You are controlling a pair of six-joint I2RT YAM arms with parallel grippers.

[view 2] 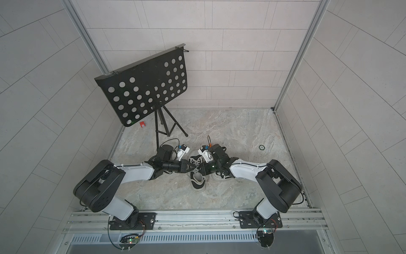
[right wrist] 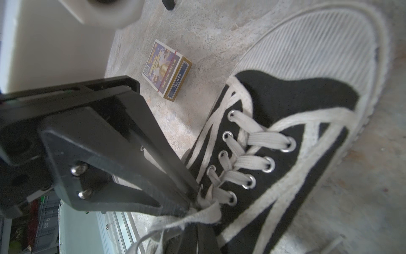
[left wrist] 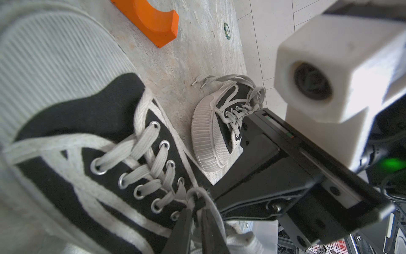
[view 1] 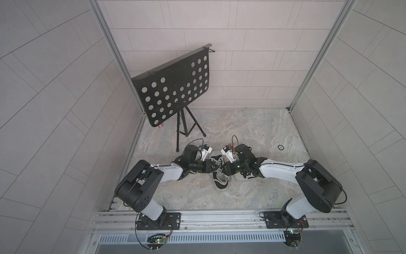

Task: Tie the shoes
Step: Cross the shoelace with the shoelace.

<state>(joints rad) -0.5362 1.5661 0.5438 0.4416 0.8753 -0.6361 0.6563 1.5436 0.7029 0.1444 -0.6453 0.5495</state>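
Two black canvas shoes with off-white soles lie on the floor between my arms. The middle shoe [view 1: 220, 179] [left wrist: 87, 154] [right wrist: 285, 99] has both grippers at the top of its lacing. My left gripper [left wrist: 196, 209] [view 1: 216, 169] shows a narrow gap between its fingers, and a loop of whitish lace [left wrist: 208, 198] curls round the tips. My right gripper [right wrist: 198, 226] [view 1: 223, 170] is shut on the same shoe's lace [right wrist: 204, 214], which trails off to one side. The other shoe [left wrist: 217, 136] [view 1: 240, 176] lies partly under the right arm, its laces bunched in loops.
A black perforated music stand [view 1: 173, 88] on a tripod rises at the back left. An orange block [left wrist: 153, 19], a small card box [right wrist: 167, 70], a red item [view 2: 142, 124] and a round ring [view 1: 280, 147] lie on the floor. Tiled walls enclose three sides, and a metal rail [view 1: 219, 217] runs along the front.
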